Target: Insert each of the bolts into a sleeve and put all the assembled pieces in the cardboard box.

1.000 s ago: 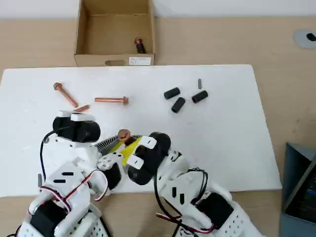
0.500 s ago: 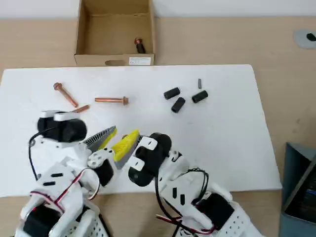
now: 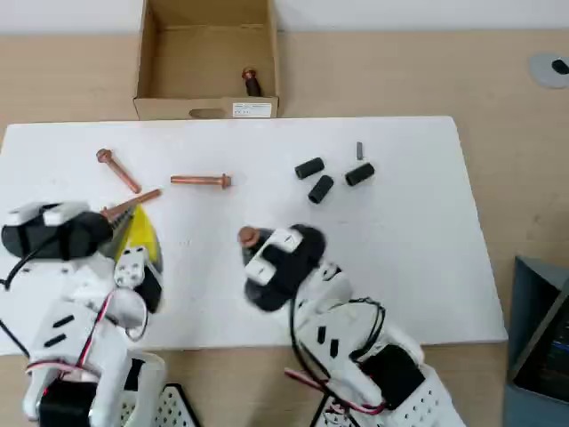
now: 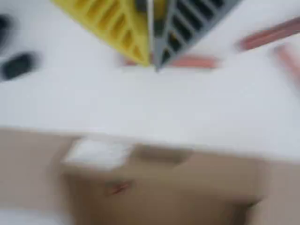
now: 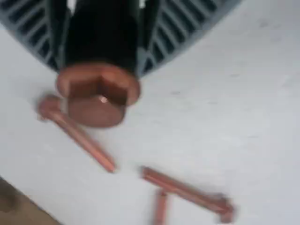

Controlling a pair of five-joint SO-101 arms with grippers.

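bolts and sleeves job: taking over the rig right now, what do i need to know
Left gripper: shut, empty, tip near a loose bolt.
Right gripper: shut on a sleeved bolt over the white mat.
Done: one assembled piece lies in the cardboard box.
Left: box the held one; pair the loose bolt and two more bolts with the three sleeves, box them.

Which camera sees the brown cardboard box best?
The high view. It looks straight down into the open brown cardboard box, so you see its walls and the copper bolt in a black sleeve lying inside. The left wrist view faces its front wall from lower down, with less of the inside.
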